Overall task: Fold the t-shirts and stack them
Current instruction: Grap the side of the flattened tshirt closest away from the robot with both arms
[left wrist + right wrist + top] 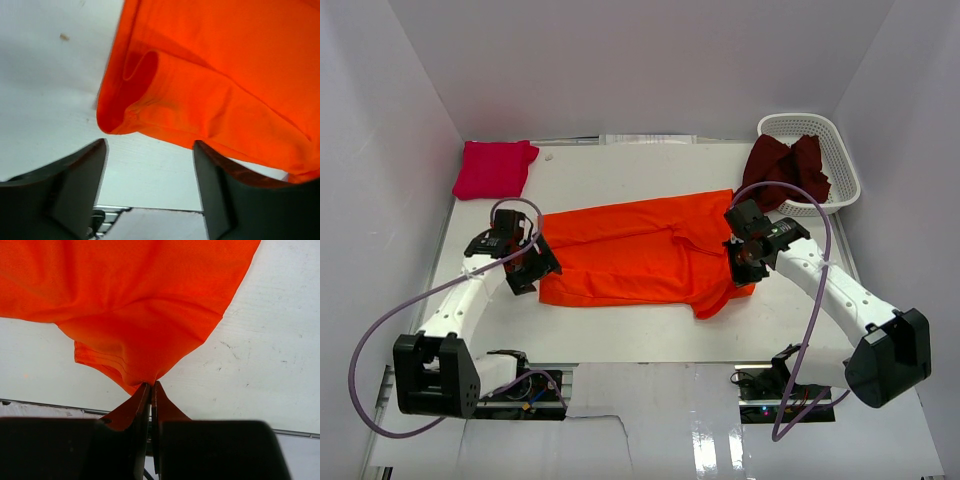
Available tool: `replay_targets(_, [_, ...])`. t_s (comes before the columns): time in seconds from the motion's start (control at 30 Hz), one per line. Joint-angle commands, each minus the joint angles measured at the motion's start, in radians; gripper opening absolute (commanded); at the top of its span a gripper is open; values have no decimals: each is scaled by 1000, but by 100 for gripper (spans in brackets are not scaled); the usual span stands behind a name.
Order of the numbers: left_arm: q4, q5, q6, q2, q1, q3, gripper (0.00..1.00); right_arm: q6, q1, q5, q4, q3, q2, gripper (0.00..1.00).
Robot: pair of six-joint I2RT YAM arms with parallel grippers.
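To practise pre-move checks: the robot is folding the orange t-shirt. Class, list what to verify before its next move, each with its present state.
1. Right gripper shut on orange t-shirt: ok.
2. Left gripper holding its edge: not ok, open, cloth just ahead.
3. Shirt flat: not ok, creased.
4. Magenta t-shirt folded, clear of the fold: ok.
5. Maroon t-shirt, hanging from basket, apart from orange one: cannot tell.

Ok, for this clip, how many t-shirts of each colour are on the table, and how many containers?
orange t-shirt: 1
pink t-shirt: 1
maroon t-shirt: 1
white basket: 1
Total: 4
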Motion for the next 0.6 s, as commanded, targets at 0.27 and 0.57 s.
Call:
replay_targets(0.27, [192, 143, 215, -18, 83, 77, 98, -28, -7, -47, 38, 22, -7, 8])
replay_targets(0.57, [327, 305, 229, 316, 81, 337, 98, -75, 5, -231, 61, -50, 48, 8])
